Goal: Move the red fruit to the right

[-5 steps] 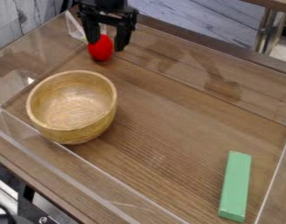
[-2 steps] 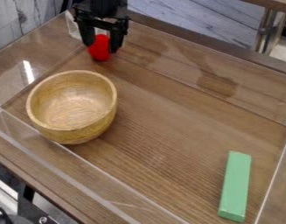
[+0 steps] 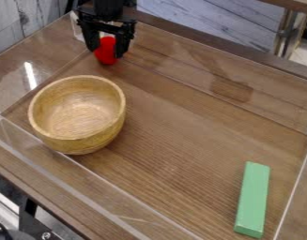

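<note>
The red fruit [image 3: 107, 51] is small and rests on the wooden table at the far left, behind the bowl. My gripper [image 3: 107, 39] points straight down over it, open, with one dark finger on each side of the fruit. The fruit's upper part is partly hidden between the fingers [image 3: 90, 37]. I cannot tell whether the fingers touch it.
A round wooden bowl [image 3: 77, 113] stands in front of the fruit on the left. A flat green block [image 3: 253, 200] lies near the front right corner. Low clear walls [image 3: 18, 141] ring the wooden tabletop [image 3: 206, 122].
The gripper has shifted a little to the left and lower, so its open fingers now straddle the red fruit. The fruit, bowl and block have not moved.
</note>
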Controlling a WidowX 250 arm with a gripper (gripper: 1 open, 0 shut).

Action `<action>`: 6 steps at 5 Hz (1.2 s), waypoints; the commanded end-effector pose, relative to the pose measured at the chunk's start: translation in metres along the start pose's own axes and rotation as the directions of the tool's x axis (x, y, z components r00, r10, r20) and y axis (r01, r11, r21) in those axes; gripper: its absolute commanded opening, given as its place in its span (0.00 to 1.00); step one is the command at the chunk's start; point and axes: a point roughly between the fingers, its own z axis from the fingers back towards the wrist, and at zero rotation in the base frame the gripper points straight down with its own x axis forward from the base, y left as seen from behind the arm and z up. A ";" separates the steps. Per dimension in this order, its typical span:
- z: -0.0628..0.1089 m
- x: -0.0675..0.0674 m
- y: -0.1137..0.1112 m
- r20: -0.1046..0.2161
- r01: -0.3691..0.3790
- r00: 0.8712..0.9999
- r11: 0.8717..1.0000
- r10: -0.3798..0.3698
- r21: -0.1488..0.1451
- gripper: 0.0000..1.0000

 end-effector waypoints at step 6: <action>0.019 0.011 0.009 0.076 -0.066 0.995 0.998 0.065 0.002 1.00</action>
